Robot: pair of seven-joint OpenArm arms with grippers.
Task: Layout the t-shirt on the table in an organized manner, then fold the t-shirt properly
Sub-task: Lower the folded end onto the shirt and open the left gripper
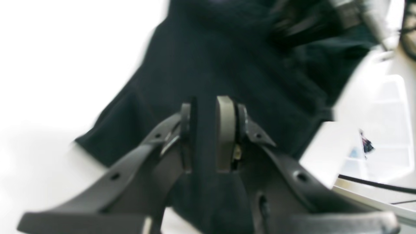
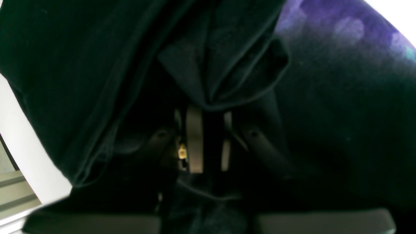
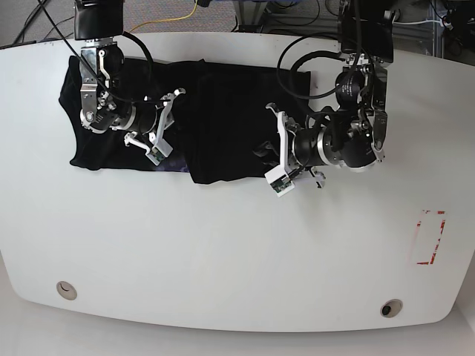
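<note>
Shirt: the black shirt [image 3: 208,119] lies at the far side of the white surface [image 3: 223,259], spread wide but partly doubled over, with a thicker panel in the middle and a looser mass at the far left of the base view.
Left jaws: the left gripper [image 1: 209,130] has its jaws nearly closed, with the black cloth seen below through the gap between the pads; it looks empty above the shirt, though the wrist view is blurred.
Right jaws: the right gripper [image 2: 209,138] is buried under folds; the pads stand close together with dark cloth between them, so it appears clamped on the shirt. A purple print [image 2: 341,26] shows on the cloth beside it.
Stage: judged from the lie of the cloth, this is mid-fold, with only the right arm appearing to hold the shirt.
Risk, uneven pull: only the right arm appears to hold the shirt; if it pulls alone, the cloth would likely skew and the fold line run crooked.
Risk, slip: the left gripper has no hold on the shirt yet; if it takes only a thin strip near the edge, a sharp tug could pull it free and let that side drop.
Risk, bunching: the right jaws sit among several layers; they may have caught more than one, which would drag the lower layer along and leave a lump.
Risk, edge: the shirt lies near the far rim, so a pull that way could slide cloth off the surface.
</note>
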